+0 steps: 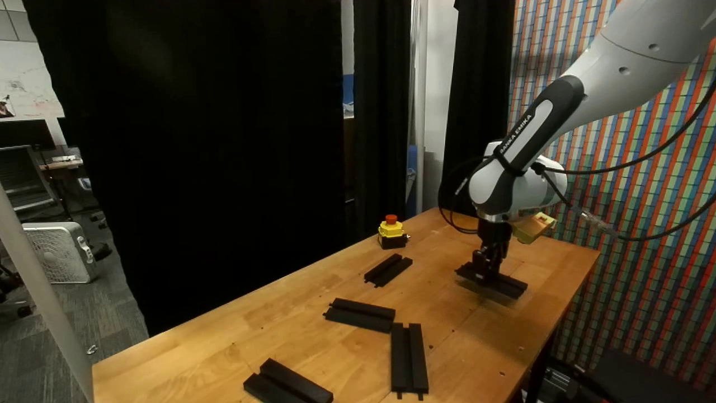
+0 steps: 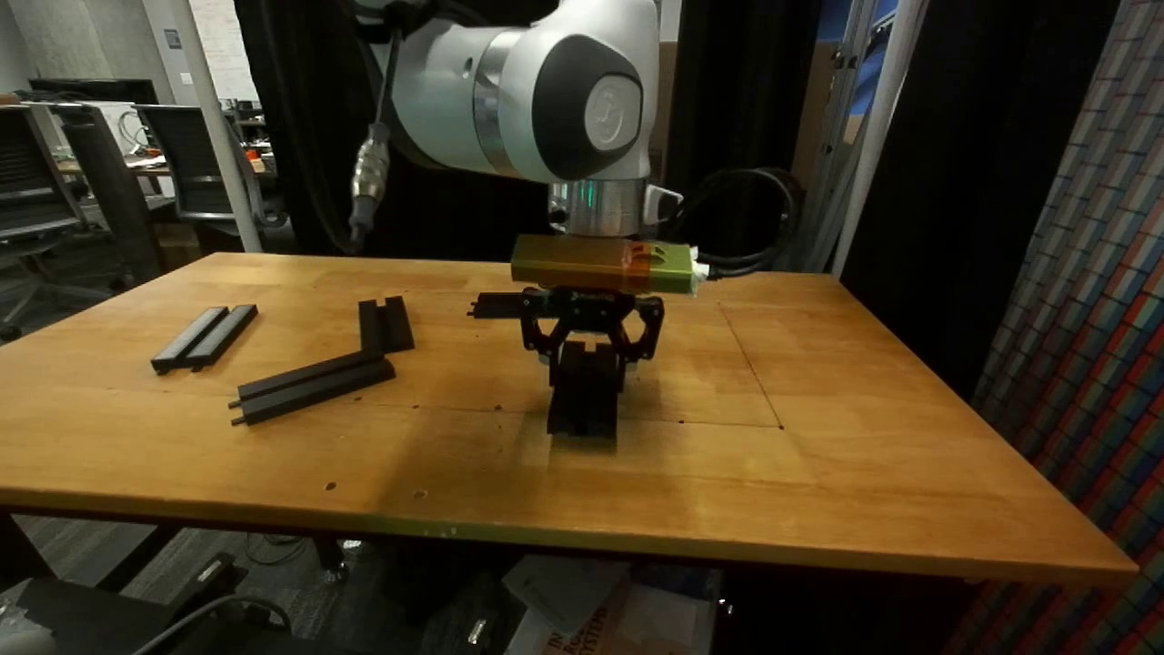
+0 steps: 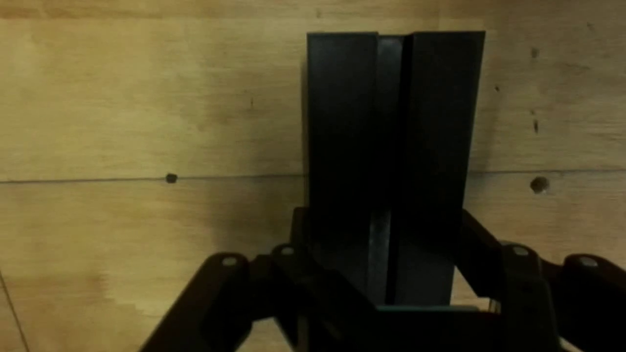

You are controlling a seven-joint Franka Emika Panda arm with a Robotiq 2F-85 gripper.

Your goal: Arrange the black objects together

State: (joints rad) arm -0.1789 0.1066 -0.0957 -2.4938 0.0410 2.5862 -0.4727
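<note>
Black bars (image 1: pixel 409 364) are what I have before me, five in all: four lying on the wooden surface (image 1: pixel 475 352), one in my grip. My hand (image 2: pixel 588 373) is clamped on the held bar (image 3: pixel 391 122) by both long sides, and in the wrist view its groove runs up the middle. I cannot tell whether the underside of this bar touches the surface. Of the rest, a second bar (image 2: pixel 314 387) and a third bar (image 2: pixel 386 325) lie crosswise, corner to corner, so close that I cannot make out whether they touch. A fourth bar (image 2: pixel 205 338) lies near that pair, farther from my hand. The fifth bar (image 2: pixel 496 307) is partly behind my hand in an exterior view, near the yellow-and-red button (image 1: pixel 392 232). A black curtain (image 1: pixel 224 140) hangs beside one edge of the surface.
</note>
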